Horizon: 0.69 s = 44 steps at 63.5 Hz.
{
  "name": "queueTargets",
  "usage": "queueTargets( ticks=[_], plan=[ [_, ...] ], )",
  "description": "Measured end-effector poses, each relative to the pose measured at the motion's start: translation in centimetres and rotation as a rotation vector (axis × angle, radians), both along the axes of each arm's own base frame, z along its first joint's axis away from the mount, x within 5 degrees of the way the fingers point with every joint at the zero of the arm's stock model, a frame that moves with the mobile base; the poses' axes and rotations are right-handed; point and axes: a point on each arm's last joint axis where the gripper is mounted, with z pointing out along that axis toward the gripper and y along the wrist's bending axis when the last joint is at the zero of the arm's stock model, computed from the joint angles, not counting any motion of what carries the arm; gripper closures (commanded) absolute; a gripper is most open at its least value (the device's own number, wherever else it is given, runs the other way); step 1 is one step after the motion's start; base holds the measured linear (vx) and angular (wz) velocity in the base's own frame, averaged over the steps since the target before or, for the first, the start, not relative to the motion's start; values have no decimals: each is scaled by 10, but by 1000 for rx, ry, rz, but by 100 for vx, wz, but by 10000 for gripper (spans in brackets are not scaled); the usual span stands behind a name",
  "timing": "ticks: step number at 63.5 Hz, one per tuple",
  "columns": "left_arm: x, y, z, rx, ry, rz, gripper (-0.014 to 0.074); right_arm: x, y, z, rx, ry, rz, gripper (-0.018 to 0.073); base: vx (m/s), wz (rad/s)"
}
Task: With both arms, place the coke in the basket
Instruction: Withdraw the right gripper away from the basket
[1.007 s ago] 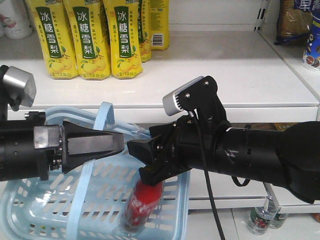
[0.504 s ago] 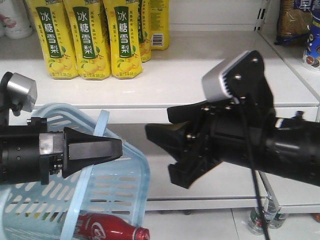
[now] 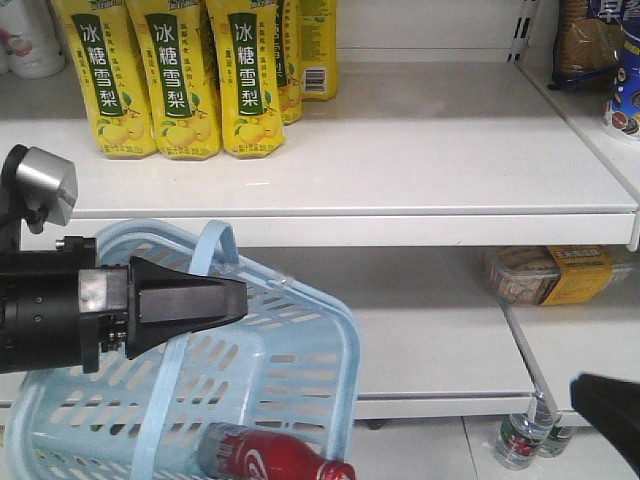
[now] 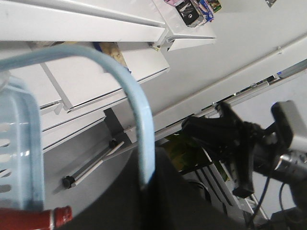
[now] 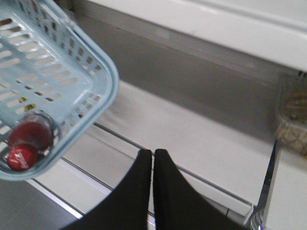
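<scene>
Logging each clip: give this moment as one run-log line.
small red-capped plastic coke bottle: lying in light blue slotted plastic basket | left gripper: holding basket handle | right gripper: shut, empty, outside the basket

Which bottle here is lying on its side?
The coke, red-labelled, lying in the blue basket; the yellow pear-drink bottles stand upright on the shelf.

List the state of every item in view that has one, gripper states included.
coke: capped, lying in the basket.
basket: tilted, hanging by one handle.
left gripper: shut on the basket handle.
right gripper: shut, empty, clear of the basket.
yellow drink bottles: upright on the shelf.
</scene>
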Motion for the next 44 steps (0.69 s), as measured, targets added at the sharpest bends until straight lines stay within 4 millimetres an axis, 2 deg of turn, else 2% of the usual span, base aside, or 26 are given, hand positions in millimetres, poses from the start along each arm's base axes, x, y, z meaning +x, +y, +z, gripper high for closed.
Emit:
queueTargets(
  ticks=[6,12,22,44],
  plan=[
    [0,0,0,0,0,1,603,-15,-14,-33,29,0,-56,564,0,0],
    [0,0,0,0,0,1,603,-25,-22,-45,73,-34,-90,564,0,0],
    [0,0,0,1,-2,5,603,-36,-30,-38,149,-154,-95,564,0,0],
    [0,0,0,1,-1,4,603,-39,-31,-36,167,-178,-95,564,0,0]
  ],
)
